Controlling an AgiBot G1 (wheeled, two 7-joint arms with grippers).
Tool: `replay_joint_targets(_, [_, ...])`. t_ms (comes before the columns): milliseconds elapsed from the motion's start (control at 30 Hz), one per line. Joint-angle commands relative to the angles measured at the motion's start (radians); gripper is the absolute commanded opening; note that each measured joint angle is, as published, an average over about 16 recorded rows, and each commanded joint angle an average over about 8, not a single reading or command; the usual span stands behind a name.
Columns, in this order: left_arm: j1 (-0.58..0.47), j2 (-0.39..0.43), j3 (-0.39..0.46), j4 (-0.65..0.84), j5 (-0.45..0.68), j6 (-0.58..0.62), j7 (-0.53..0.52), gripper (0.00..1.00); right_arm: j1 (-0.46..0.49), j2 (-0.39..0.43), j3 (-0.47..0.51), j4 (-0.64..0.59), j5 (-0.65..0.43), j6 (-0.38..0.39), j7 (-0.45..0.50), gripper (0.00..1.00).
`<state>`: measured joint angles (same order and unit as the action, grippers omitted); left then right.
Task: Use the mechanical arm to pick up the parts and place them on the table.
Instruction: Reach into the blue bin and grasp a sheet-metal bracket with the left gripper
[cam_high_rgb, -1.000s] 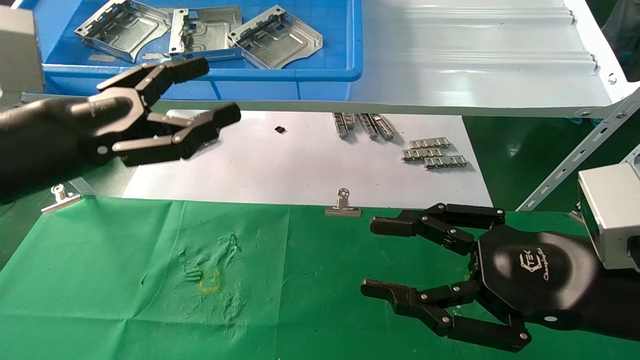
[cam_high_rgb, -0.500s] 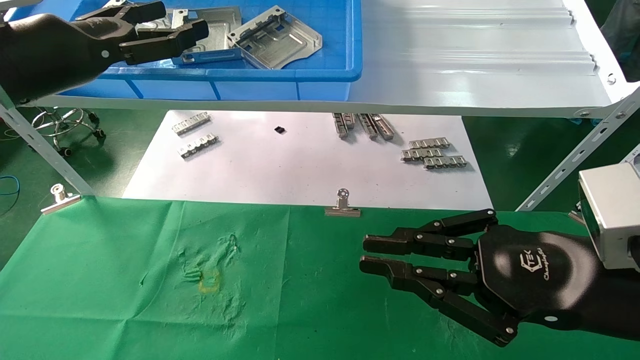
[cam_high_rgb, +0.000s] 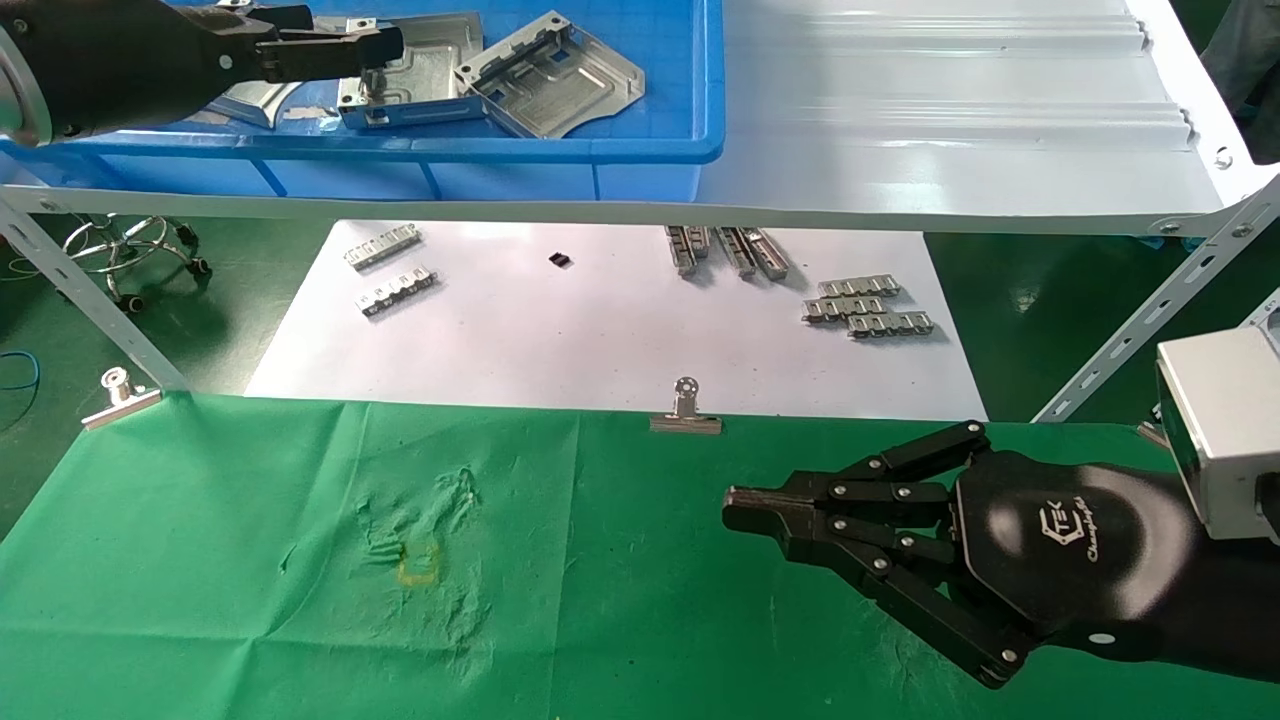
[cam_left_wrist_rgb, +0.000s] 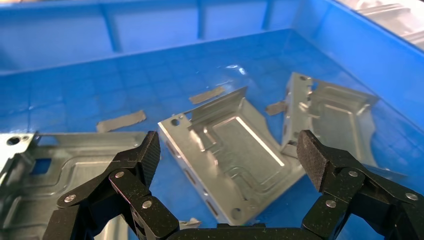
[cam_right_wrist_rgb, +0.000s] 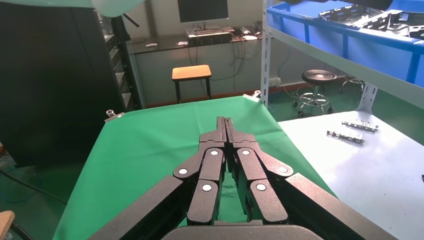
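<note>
The left gripper (cam_left_wrist_rgb: 227, 160), fingers spread, hovers over a silver ribbed plate (cam_left_wrist_rgb: 227, 155) in the blue bin (cam_high_rgb: 640, 150) at 11 o'clock. The right gripper (cam_high_rgb: 735, 510), fingers pressed together, idles above the green tabletop (cam_high_rgb: 250, 560) at 4 o'clock.

Left claw (cam_high_rgb: 335, 45) moved from above the worktop across to blue bin (cam_high_rgb: 650, 150), over parts (cam_left_wrist_rgb: 227, 160). Right claw (cam_high_rgb: 745, 510) closed fingers.

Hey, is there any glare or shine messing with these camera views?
Head view: bright glare bands on the pale shelf; a soft highlight on the right pincer. Left wrist view: the open left pincer frames shiny parts catching reflections in the blue bin.
</note>
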<state>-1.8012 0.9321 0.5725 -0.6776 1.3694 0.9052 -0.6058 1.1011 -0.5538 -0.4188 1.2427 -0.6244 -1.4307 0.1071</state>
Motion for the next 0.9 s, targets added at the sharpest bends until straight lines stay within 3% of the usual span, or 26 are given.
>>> replay_joint_targets(33, [-0.023, 0.011, 0.017, 0.026, 0.026, 0.000, -0.030, 0.79, 0.000, 0.000, 0.000, 0.000, 0.000, 0.000, 0.000, 0.00])
replay_joint_targets(200, [-0.045, 0.022, 0.036, 0.052, 0.057, -0.008, -0.070, 0.17, 0.000, 0.000, 0.000, 0.000, 0.000, 0.000, 0.000, 0.00])
replay_joint_targets(233, [-0.046, 0.023, 0.038, 0.054, 0.061, -0.010, -0.075, 0.08, 0.000, 0.000, 0.000, 0.000, 0.000, 0.000, 0.000, 0.00])
replay_joint_targets(300, [-0.048, 0.026, 0.041, 0.057, 0.066, -0.014, -0.082, 0.00, 0.000, 0.000, 0.000, 0.000, 0.000, 0.000, 0.000, 0.00])
replay_joint_targets(900, [-0.062, 0.063, 0.053, 0.126, 0.091, -0.045, -0.070, 0.00, 0.000, 0.000, 0.000, 0.000, 0.000, 0.000, 0.000, 0.00])
